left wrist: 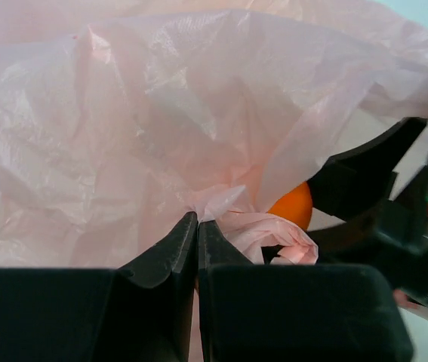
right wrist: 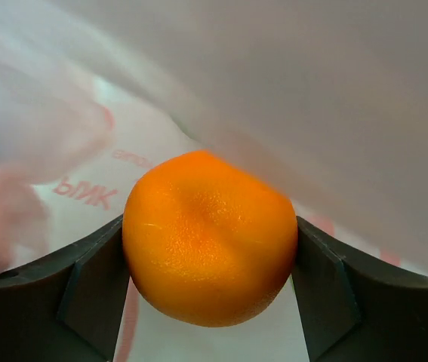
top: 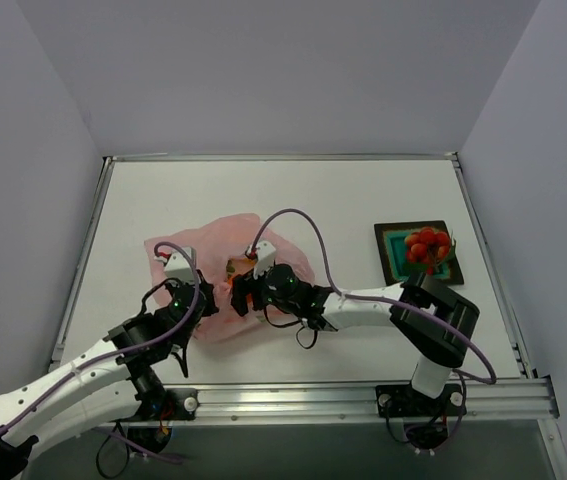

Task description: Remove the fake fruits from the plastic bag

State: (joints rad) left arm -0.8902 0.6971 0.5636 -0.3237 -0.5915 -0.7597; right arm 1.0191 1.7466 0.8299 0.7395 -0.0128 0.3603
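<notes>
A: What is showing from above?
B: The plastic bag [top: 225,236] is lying crumpled on the white surface [top: 313,195], left of centre. The left hand [top: 209,298] and the right hand [top: 240,290] are meeting over its middle, tips almost touching. Well to the right, the bunch of red berries [top: 428,245] is sitting in the teal tray [top: 389,262], outside the bag.
A: And the left wrist camera?
B: The left hand's fingers [left wrist: 170,253] are pressing together on a gathered fold of pink plastic, pinching the bag. Just to the right, the orange ball [left wrist: 293,205] is peeking out under the film, and a black finger of the right hand is lying against it.
A: And the right wrist camera?
B: The right hand is gripping the orange ball, jaws partly spread, one pad touching each side. Pink film with red lettering is lying beneath the ball, and blurred plastic is hanging above it.
</notes>
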